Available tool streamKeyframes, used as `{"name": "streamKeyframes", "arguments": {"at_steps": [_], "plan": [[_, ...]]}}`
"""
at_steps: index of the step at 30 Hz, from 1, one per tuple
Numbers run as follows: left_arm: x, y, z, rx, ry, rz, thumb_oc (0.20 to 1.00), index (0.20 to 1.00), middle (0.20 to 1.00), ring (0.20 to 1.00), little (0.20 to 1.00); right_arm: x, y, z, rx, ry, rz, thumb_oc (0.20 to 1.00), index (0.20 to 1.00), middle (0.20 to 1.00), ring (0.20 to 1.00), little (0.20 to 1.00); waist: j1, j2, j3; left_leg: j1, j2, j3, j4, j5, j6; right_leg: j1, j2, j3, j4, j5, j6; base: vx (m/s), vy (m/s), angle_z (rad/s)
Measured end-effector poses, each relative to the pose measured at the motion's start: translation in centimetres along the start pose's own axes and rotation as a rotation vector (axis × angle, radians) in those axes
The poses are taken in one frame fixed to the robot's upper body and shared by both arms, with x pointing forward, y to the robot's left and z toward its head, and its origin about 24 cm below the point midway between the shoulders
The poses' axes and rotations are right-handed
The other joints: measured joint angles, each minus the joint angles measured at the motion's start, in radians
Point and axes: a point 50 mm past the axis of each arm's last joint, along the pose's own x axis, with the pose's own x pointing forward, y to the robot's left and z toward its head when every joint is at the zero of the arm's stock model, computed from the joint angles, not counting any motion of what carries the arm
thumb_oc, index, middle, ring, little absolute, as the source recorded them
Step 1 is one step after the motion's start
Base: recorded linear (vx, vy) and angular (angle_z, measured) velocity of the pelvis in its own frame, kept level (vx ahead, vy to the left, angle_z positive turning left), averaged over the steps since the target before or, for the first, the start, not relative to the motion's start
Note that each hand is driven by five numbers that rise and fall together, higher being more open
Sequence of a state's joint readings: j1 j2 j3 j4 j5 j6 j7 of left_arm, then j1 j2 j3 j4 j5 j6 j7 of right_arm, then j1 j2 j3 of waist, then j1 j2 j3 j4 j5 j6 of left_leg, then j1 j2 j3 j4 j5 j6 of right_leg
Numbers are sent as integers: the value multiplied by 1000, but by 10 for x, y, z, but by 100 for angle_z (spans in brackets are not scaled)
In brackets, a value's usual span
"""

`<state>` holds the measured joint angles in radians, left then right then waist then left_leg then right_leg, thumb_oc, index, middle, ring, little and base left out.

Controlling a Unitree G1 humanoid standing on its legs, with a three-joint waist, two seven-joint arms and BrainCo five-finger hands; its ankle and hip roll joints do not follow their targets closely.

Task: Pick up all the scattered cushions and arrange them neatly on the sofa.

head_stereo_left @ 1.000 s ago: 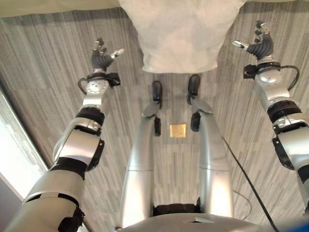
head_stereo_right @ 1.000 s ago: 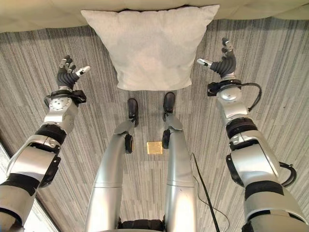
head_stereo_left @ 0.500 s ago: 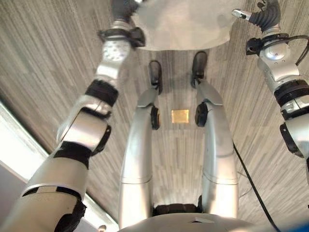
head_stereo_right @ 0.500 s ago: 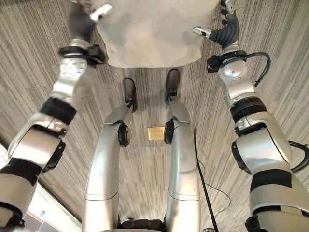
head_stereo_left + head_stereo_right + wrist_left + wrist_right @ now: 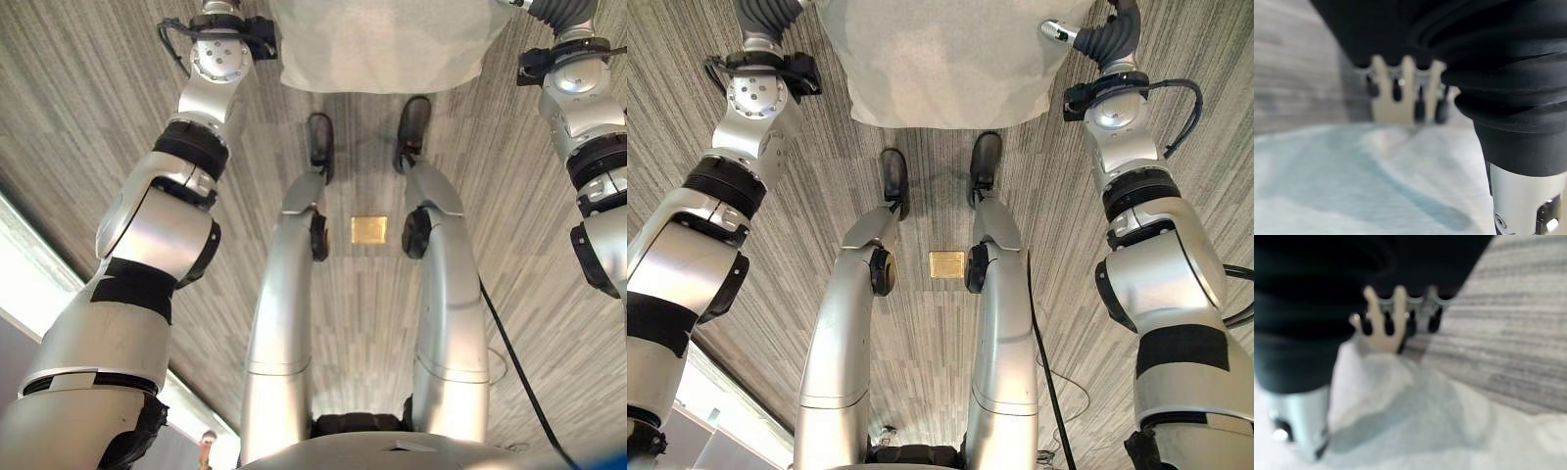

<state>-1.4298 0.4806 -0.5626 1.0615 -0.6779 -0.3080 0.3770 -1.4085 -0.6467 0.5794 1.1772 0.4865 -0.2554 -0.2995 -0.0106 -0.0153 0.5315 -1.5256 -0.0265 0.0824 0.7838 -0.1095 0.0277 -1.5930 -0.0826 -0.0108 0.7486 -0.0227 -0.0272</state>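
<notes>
Nearest lay grey striped carpet [image 5: 921, 343], with a small brass floor plate [image 5: 946, 264] set in it at the middle of the scene.

Farther out, one pale cushion [image 5: 940, 59] lay flat on the carpet, its near edge straight across the middle and its far part cut by the edge of the head views. No sofa could be made out.

The left hand [image 5: 1403, 93] was at the cushion's left side. In the left wrist view its fingers [image 5: 1409, 85] reached out fairly straight and spread over the pale fabric, the dark tips just above or against it; whether they touched could not be told. The hand looked relaxed, not clenched, and nothing sat inside it.

The right hand [image 5: 1107, 37] was at the cushion's right side, thumb pointing in toward the fabric. In the right wrist view its fingers [image 5: 1383, 323] were likewise extended at the cushion's edge, where fabric met carpet. Contact could not be confirmed; the hand was unclenched and grasped nothing.
</notes>
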Motion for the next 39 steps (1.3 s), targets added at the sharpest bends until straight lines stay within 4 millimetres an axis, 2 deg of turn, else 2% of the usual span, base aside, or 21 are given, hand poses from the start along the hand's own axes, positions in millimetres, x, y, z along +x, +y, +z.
{"name": "streamKeyframes", "arguments": {"at_steps": [4,5,7,9,11,12,13,14,15,19,23,26,27,29,31,32,33,36,39], "plan": [[0,-12,2,35,9,-43,1000,1000,1000,1000,1000,6,-6,12,13,-8,-39,1000,1000,1000,1000,1000,4,0,0,0,-1,1,-18,16,0,0,0,0,-15,14,0,0,0,0],[-1,-25,6,18,0,-72,1000,1000,1000,1000,1000,8,-1,19,52,-18,-37,1000,1000,1000,1000,1000,9,1,-1,0,-1,1,-19,18,0,0,0,0,-17,16,0,0,0,0],[-3,-38,8,-2,-1,-95,1000,1000,1000,1000,1000,9,11,30,114,-32,-19,1000,1000,1000,1000,1000,13,2,-1,-2,-2,1,-22,19,-1,-2,0,0,-17,19,0,0,0,0],[-3,-42,12,-15,-7,-91,1000,1000,1000,1000,1000,10,20,39,193,-33,-17,1000,1000,1000,1000,1000,21,2,-1,-4,-2,1,-27,24,-3,-8,-1,0,-17,20,-2,-1,-2,2],[-5,-50,11,-34,1,-98,1000,1000,1000,1000,1000,9,27,41,243,-21,-14,1000,1000,1000,1000,1000,30,2,-1,-3,-3,0,-30,26,-5,-9,-1,0,-15,20,-3,-3,0,4],[-5,-50,12,-36,-1,-97,605,605,605,605,605,10,27,43,263,-21,-20,1000,1000,1000,1000,1000,31,2,-1,-4,-4,-1,-30,27,-5,-12,-1,0,-13,19,-4,0,0,0],[-5,-51,13,-42,-1,-96,200,200,200,200,200,9,31,45,283,-21,-11,576,576,576,576,576,31,2,-1,-4,-5,-1,-30,28,-6,-13,-2,0,-11,20,-5,0,0,0],[-4,-51,13,-59,5,-91,200,200,200,200,200,9,34,47,300,-22,-5,344,344,344,344,344,30,2,-1,-4,-6,0,-29,28,-6,-13,-2,0,-10,20,-5,0,0,0],[-4,-50,13,-71,10,-84,200,200,200,200,200,8,37,48,323,-22,4,200,200,200,200,200,28,2,-1,-4,-6,0,-28,28,-6,-14,-3,1,-7,20,-5,0,0,0],[-3,-41,16,-113,4,-57,200,200,200,200,200,3,48,56,412,-39,33,200,200,200,200,200,27,3,-1,-3,-5,0,-22,30,-9,-15,-2,1,1,21,-7,0,0,0],[-11,-27,10,-162,-15,-36,200,200,200,200,200,-13,63,55,496,-77,112,200,200,200,200,200,21,3,-1,3,-1,1,-13,30,-9,-8,2,1,7,24,-12,0,0,0],[-19,-16,4,-202,-19,-25,200,200,200,200,200,-23,70,54,464,-120,162,200,200,200,200,200,20,3,-1,35,3,0,-26,36,-12,26,6,1,-10,29,-14,0,0,0],[-21,-10,4,-227,-27,-10,200,200,200,200,200,-25,65,51,464,-134,152,200,200,200,200,200,20,2,-1,58,2,1,-47,43,-11,48,6,1,-29,32,-11,-41,8,3],[-36,-4,-3,-285,-28,-5,200,200,200,200,200,-38,62,41,424,-167,178,200,200,200,200,200,13,1,-1,129,1,2,-111,66,-11,120,6,0,-86,53,-11,-52,-11,2],[-56,1,-28,-288,26,-1,200,200,200,200,200,-53,69,21,363,-148,216,200,200,200,200,200,4,2,-23,220,-4,-10,-164,76,-14,215,9,-3,-142,61,2,-36,-11,-4],[-72,2,-45,-284,62,0,200,200,200,200,200,-67,72,4,352,-120,232,200,200,200,200,200,-3,0,-104,211,-7,-12,-175,66,-16,204,8,-3,-150,51,11,0,0,0],[-81,4,-52,-293,72,6,200,200,200,200,200,-76,70,-5,351,-116,237,200,200,200,200,200,-4,0,-147,211,-8,-13,-178,61,-16,204,7,-3,-152,47,18,-35,-38,0],[-105,2,-57,-347,66,-3,200,200,200,200,200,-94,60,-11,386,-145,210,200,200,200,200,200,-7,0,-154,294,-9,-17,-193,63,-16,288,8,-7,-162,38,22,-62,-36,0],[-123,8,-71,-348,106,19,200,200,200,200,200,-113,64,-13,391,-172,227,200,200,200,200,200,-16,1,-151,395,-6,-19,-225,59,-19,384,11,-9,-188,34,20,-51,-56,-1]]}}
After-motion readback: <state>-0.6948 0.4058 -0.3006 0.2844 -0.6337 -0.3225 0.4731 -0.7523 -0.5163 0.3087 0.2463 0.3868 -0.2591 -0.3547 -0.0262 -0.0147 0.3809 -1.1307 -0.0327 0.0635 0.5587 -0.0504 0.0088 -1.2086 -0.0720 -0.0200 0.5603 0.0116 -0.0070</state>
